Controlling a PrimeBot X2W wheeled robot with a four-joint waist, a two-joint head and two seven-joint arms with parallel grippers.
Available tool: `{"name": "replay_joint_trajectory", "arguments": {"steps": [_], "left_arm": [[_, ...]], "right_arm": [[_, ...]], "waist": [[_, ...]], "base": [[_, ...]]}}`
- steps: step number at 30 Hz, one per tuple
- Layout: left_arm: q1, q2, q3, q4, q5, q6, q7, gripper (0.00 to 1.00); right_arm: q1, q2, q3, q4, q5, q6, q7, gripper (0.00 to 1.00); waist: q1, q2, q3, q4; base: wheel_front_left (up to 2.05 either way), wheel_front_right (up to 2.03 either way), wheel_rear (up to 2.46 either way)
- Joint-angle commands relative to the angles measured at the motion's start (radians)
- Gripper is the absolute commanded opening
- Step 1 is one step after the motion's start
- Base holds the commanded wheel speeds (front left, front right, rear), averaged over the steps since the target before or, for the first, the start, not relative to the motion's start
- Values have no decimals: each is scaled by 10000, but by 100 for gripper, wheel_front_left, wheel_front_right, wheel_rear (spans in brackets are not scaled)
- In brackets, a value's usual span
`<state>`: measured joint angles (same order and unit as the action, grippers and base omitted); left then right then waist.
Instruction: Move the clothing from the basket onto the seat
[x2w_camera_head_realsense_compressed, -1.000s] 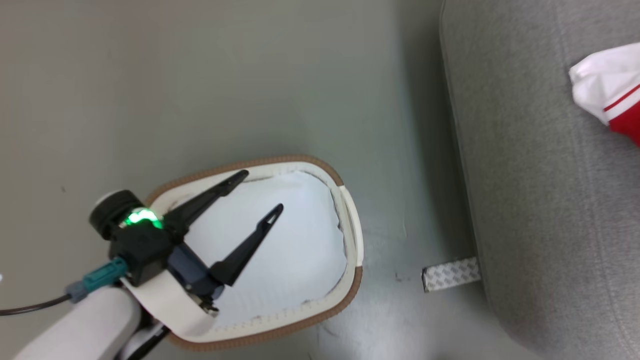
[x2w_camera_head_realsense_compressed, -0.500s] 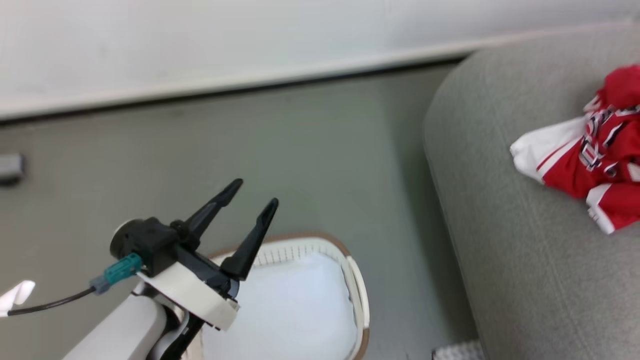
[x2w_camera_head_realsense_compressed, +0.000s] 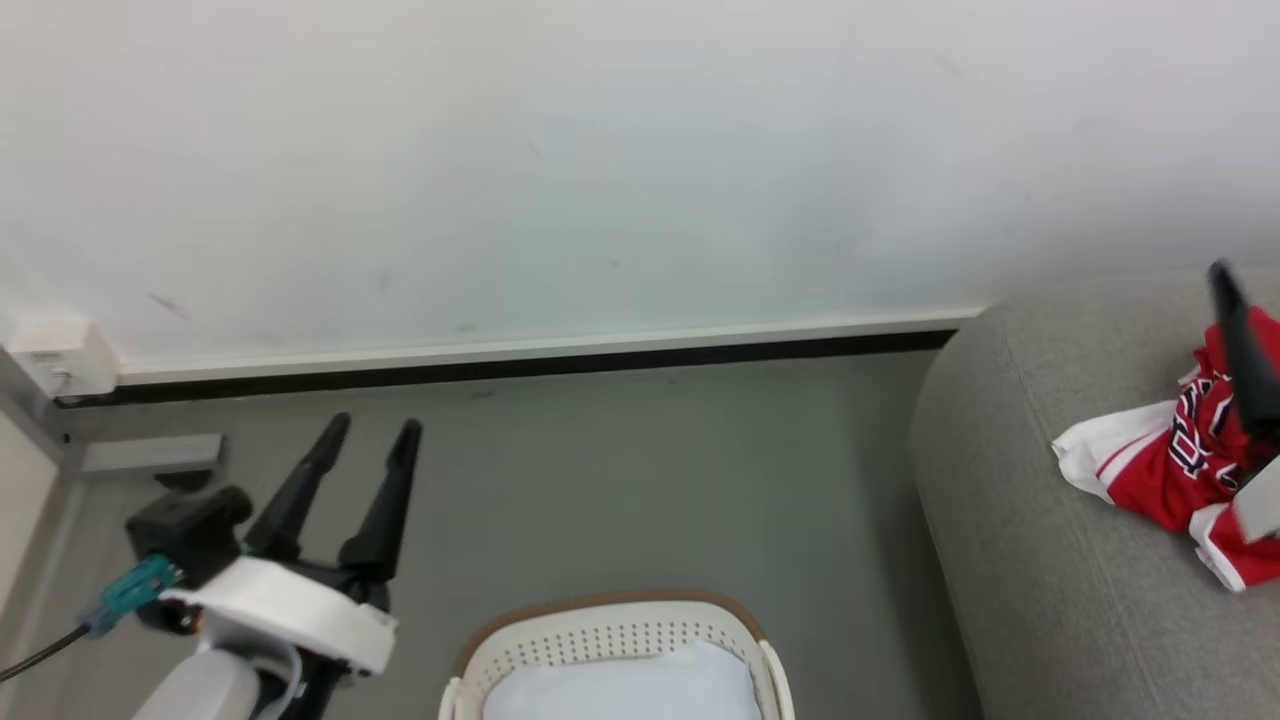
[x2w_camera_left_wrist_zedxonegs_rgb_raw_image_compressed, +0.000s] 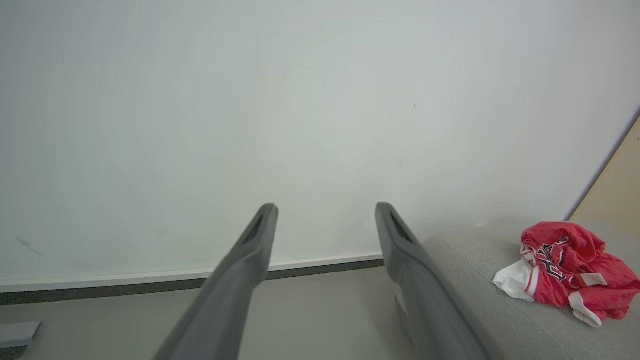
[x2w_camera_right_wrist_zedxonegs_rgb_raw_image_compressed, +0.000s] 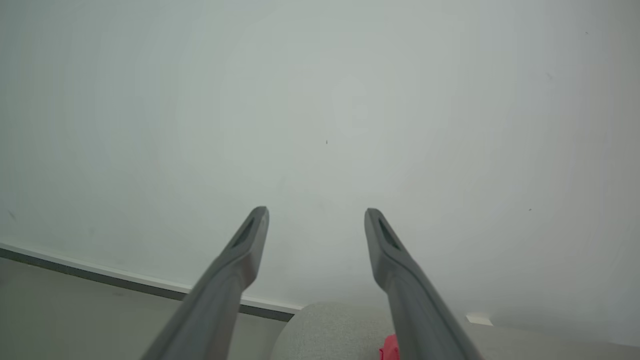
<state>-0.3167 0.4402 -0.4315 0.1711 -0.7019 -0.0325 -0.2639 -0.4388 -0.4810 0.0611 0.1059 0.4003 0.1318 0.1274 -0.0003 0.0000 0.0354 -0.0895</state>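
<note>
The red jersey (x2w_camera_head_realsense_compressed: 1170, 460) with white trim lies crumpled on the grey sofa (x2w_camera_head_realsense_compressed: 1040, 560) at the right; the left wrist view has the jersey (x2w_camera_left_wrist_zedxonegs_rgb_raw_image_compressed: 565, 267) on the sofa (x2w_camera_left_wrist_zedxonegs_rgb_raw_image_compressed: 480, 295) too. A sliver of the jersey (x2w_camera_right_wrist_zedxonegs_rgb_raw_image_compressed: 387, 348) peeks beside a finger in the right wrist view. The cream basket (x2w_camera_head_realsense_compressed: 610, 632) with a brown rim stands at the bottom centre, holding a pale cloth (x2w_camera_head_realsense_compressed: 620, 690). My left gripper (x2w_camera_head_realsense_compressed: 370, 428) is open in the air, up and left of the basket. One finger (x2w_camera_head_realsense_compressed: 1240, 350) of my right gripper rises over the jersey at the right edge. The right gripper (x2w_camera_right_wrist_zedxonegs_rgb_raw_image_compressed: 316, 212) is open and empty.
A white wall (x2w_camera_head_realsense_compressed: 600, 150) with a dark baseboard (x2w_camera_head_realsense_compressed: 500, 365) runs behind the grey floor (x2w_camera_head_realsense_compressed: 620, 480). A small white box (x2w_camera_head_realsense_compressed: 60, 355) and a grey block (x2w_camera_head_realsense_compressed: 150, 455) sit at the far left by the wall.
The head camera has tilted up, bringing the wall into view and dropping the basket to the bottom edge. My left gripper has lifted out of the basket. A right finger now shows over the jersey.
</note>
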Motion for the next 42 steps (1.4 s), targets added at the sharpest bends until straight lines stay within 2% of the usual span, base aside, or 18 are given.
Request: {"name": "replay_joint_trajectory", "arguments": {"steps": [1, 8, 14, 24, 33, 42], "left_arm": [[398, 86, 366, 64, 115, 60, -3, 100], [1609, -282, 1624, 54, 656, 99, -4, 100], [2630, -1072, 2721, -11, 1501, -159, -4, 100], [3444, -2213, 3789, 129, 2829, -741, -4, 100], [3219, -2532, 4136, 357, 3644, -960, -4, 100], [3256, -2736, 4275, 473, 3822, -987, -4, 100]], "right_arm": [[732, 489, -134, -430, -74, -22, -336, 100], [3111, 2494, -324, -1375, -757, -22, -1743, 100], [4616, 3674, -65, -854, -1302, -22, -3280, 100], [5001, 4239, 558, 232, -1540, -22, -3923, 100], [4665, 4302, 755, 255, -1674, -22, -3928, 100], [4615, 4306, 821, 323, -1516, -22, -3930, 100]], "waist": [[3, 0, -393, 366], [3, 0, -463, 623], [3, 0, -454, 731], [3, 0, -477, 709], [3, 0, -567, 603], [3, 0, -538, 457]], "base": [[0, 0, 0], [0, 0, 0], [0, 0, 0], [0, 0, 0], [0, 0, 0], [0, 0, 0]]}}
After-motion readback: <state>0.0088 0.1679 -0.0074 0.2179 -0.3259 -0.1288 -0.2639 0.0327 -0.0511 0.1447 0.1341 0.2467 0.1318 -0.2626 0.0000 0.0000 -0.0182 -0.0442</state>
